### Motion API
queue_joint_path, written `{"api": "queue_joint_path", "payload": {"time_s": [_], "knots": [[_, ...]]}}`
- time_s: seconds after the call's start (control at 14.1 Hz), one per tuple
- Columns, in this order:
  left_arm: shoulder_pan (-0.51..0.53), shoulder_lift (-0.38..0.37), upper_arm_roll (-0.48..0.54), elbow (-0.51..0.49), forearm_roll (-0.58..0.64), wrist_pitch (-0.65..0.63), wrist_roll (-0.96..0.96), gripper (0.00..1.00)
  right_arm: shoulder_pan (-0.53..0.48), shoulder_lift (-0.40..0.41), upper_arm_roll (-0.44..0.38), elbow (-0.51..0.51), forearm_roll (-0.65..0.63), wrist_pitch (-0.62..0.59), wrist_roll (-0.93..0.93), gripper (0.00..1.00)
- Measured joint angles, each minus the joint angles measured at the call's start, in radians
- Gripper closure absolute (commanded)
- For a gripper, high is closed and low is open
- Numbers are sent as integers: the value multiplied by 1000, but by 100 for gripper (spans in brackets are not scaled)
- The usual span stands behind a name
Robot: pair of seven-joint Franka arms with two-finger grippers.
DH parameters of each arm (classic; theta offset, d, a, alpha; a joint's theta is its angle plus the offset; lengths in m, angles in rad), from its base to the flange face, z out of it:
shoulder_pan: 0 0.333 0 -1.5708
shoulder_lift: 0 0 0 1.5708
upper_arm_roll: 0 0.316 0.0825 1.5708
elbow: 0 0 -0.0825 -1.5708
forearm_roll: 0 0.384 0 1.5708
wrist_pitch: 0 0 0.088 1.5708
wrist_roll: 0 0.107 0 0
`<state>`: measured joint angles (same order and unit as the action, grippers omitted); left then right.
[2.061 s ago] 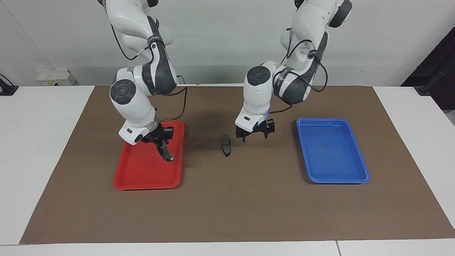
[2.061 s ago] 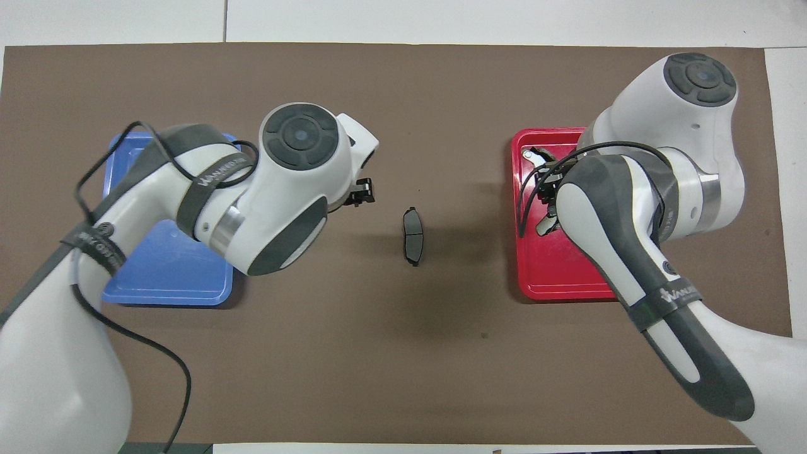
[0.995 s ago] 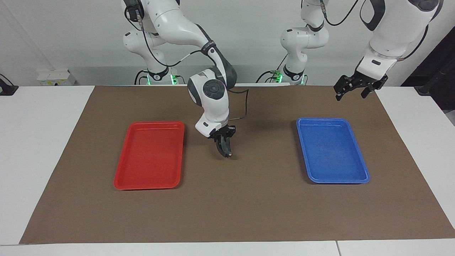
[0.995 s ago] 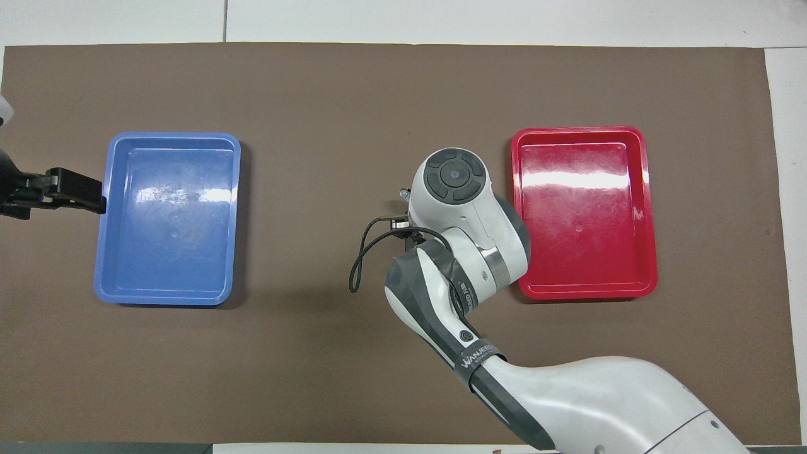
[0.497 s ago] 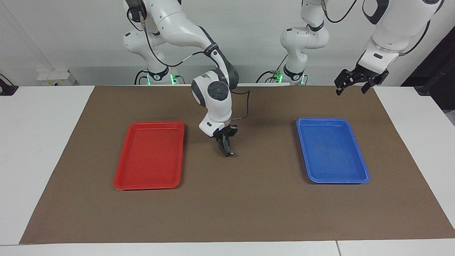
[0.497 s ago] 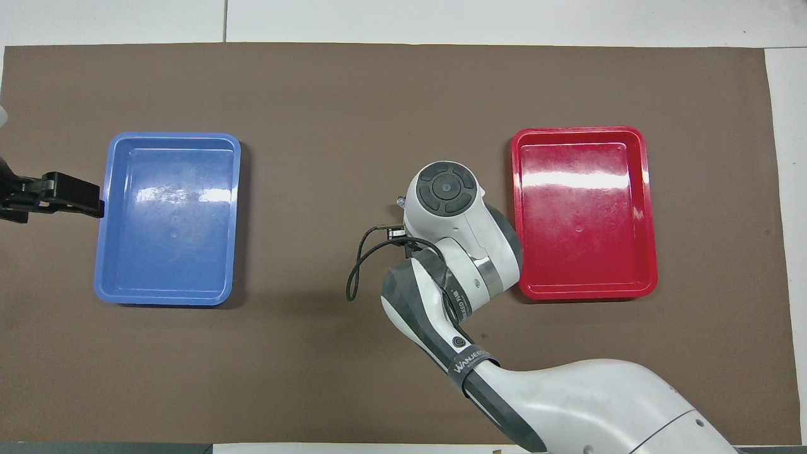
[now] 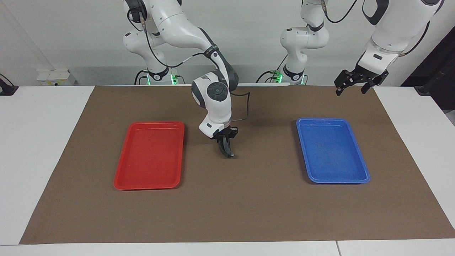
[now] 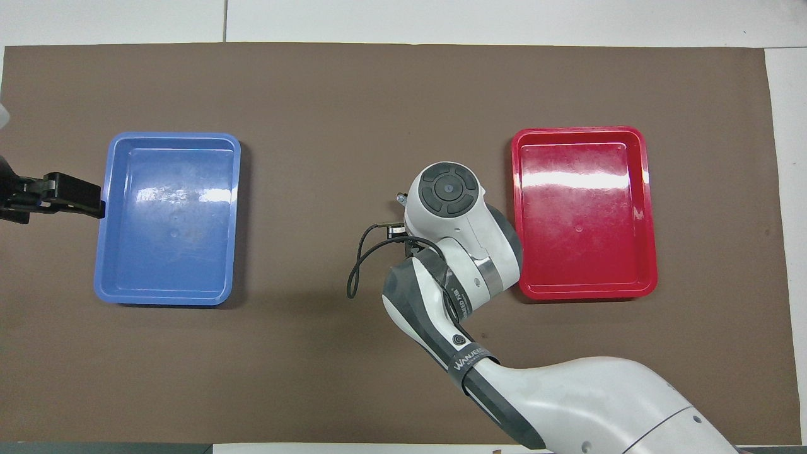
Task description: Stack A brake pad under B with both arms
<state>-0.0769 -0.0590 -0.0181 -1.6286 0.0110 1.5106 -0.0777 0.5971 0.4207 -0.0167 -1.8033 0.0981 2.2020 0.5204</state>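
My right gripper (image 7: 225, 139) is low over the middle of the brown mat, shut on B (image 7: 226, 149), the thin black crescent pad, which hangs down from it to the mat. B's pale-spotted tip peeks out beside the wrist in the overhead view (image 8: 400, 198). The A brake pad is hidden under B and the gripper; I cannot tell it apart from B. My left gripper (image 7: 351, 89) is open and empty, held high by the blue tray's outer side; it also shows in the overhead view (image 8: 94, 197).
A red tray (image 7: 124, 177) lies toward the right arm's end and a blue tray (image 7: 359, 177) toward the left arm's end, both with nothing in them. They show in the overhead view as well, red (image 8: 649, 277) and blue (image 8: 104, 277).
My right arm carried B from over the red tray to the middle, over where A lay, and has since barely shifted. My left arm withdrew from the middle and now waits high.
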Motion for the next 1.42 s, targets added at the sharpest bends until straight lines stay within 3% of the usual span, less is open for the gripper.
{"api": "queue_joint_path", "payload": {"time_s": [0.5,0.64,0.71,0.78,0.85,1.21,1.42], "knots": [[-1,1,0,0,0,0,0,0,-1,1,-1,-32,0,39,0,97],[-1,1,0,0,0,0,0,0,-1,1,-1,-32,0,39,0,87],[-2,1,0,0,0,0,0,0,-1,1,-1,-32,0,39,0,66],[-3,1,0,0,0,0,0,0,-1,1,-1,-32,0,39,0,11],[-5,1,0,0,0,0,0,0,0,1,-1,-32,0,39,0,0],[-9,1,0,0,0,-2,0,0,1,-8,-1,-14,0,37,3,0],[-9,1,0,0,0,-2,0,0,-9,-61,-16,32,-1,-39,3,0]]}}
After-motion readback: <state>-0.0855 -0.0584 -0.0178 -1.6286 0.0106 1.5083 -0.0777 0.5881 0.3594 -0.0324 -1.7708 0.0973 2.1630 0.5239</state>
